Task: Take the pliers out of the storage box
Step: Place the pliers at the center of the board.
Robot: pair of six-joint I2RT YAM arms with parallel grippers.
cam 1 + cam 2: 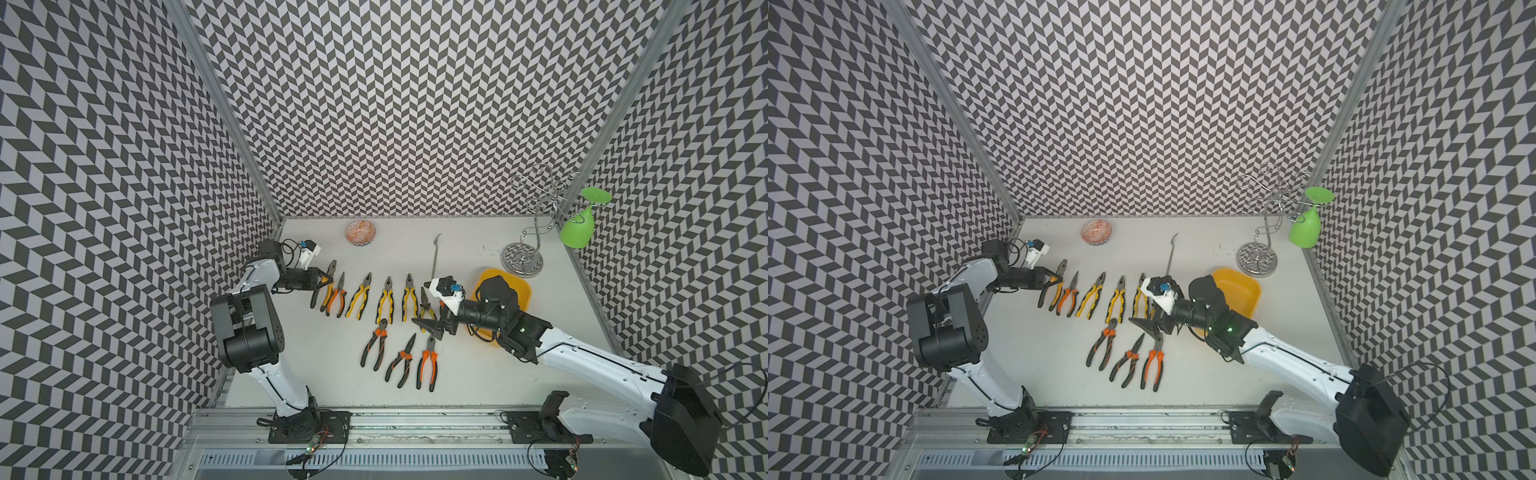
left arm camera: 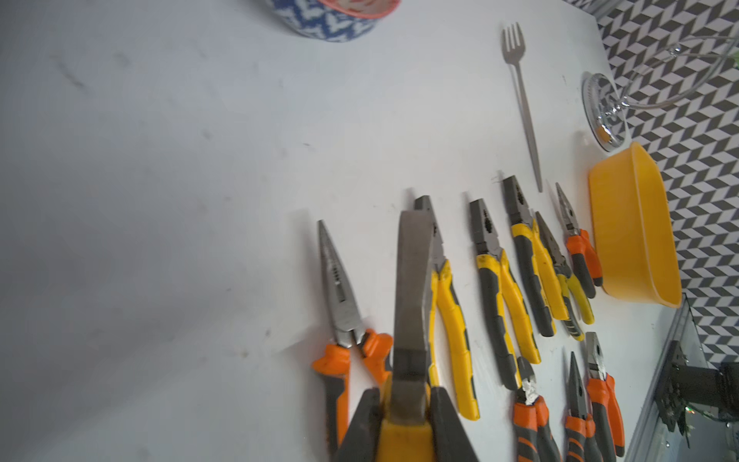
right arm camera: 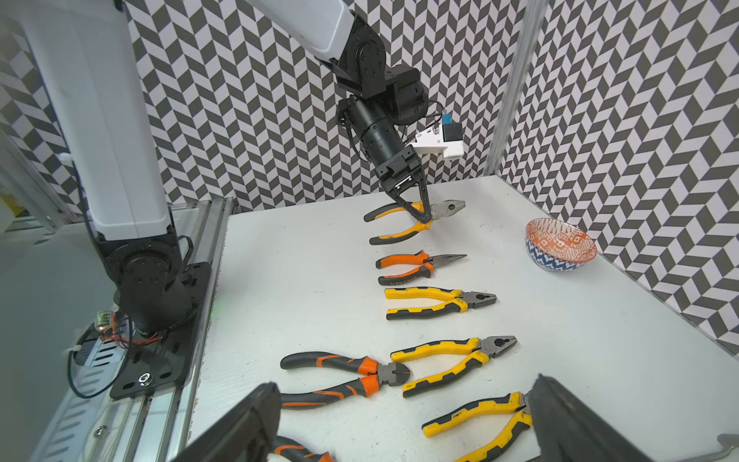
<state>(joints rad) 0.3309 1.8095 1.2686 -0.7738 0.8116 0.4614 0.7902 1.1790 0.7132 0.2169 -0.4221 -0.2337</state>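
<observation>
While our left gripper (image 1: 321, 283) is clamped on the leftmost yellow-handled pliers (image 1: 331, 269), well apart from the storage box (image 1: 523, 291), we see our right gripper (image 1: 429, 328) spread wide and empty near that box.

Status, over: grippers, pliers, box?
Left gripper shut on yellow-handled pliers at row's end. Right gripper open, empty. Other pliers on table; storage box partly behind right arm.

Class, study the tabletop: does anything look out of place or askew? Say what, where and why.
A fork lies just beyond the row of pliers: cutlery among tools. One yellow long-nosed pliers lies crowded against its neighbour, unlike the evenly spaced rest.
</observation>
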